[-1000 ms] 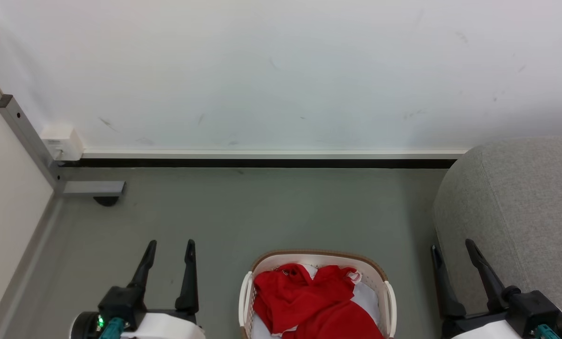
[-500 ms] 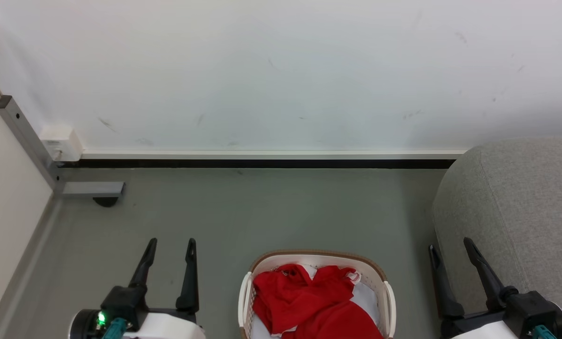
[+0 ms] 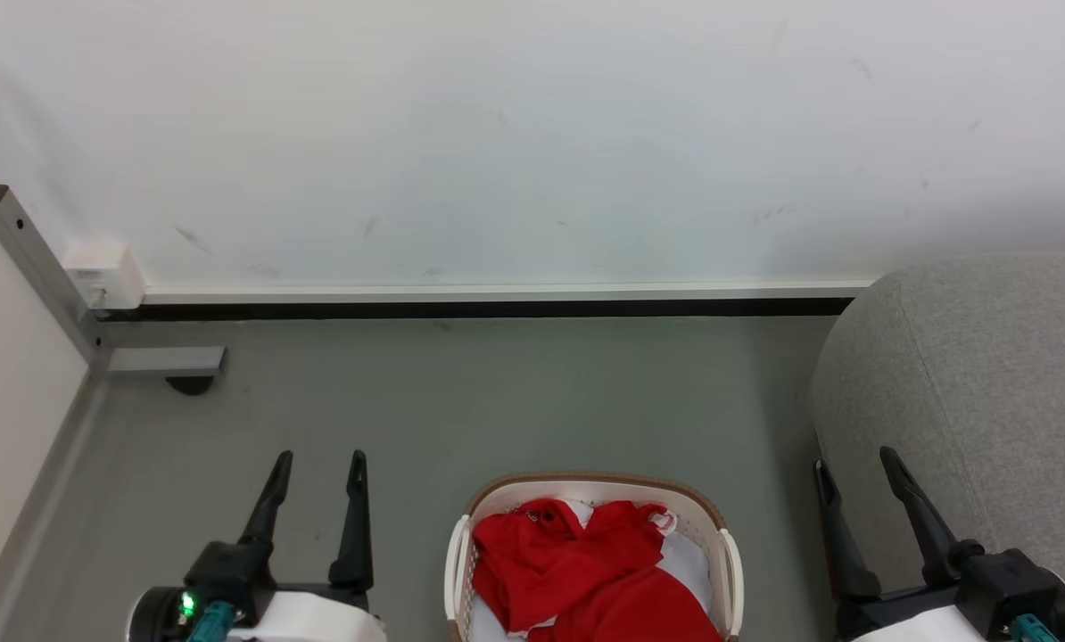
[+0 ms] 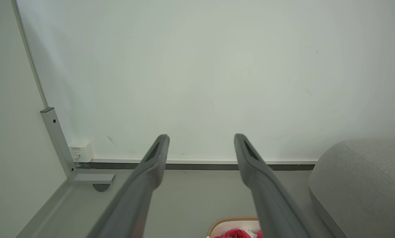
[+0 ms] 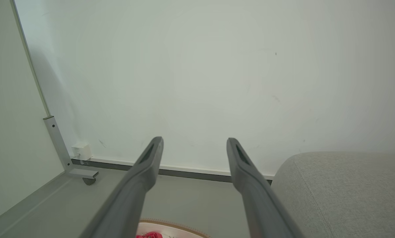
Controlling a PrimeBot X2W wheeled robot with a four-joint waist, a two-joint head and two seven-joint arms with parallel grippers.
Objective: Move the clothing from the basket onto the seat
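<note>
The clothing [image 3: 577, 571] sits bunched up in the basket [image 3: 590, 482], which is parked on the floor [image 3: 497, 401] right between the two arms. The left gripper [image 3: 318, 464] and right gripper [image 3: 854, 464] both have their fingers spread with nothing in them, flanking the basket. It looks like a ready pose before any reach. The seat [image 3: 987, 374] is just beside the right arm, so that side is probably handiest for the drop.
</note>
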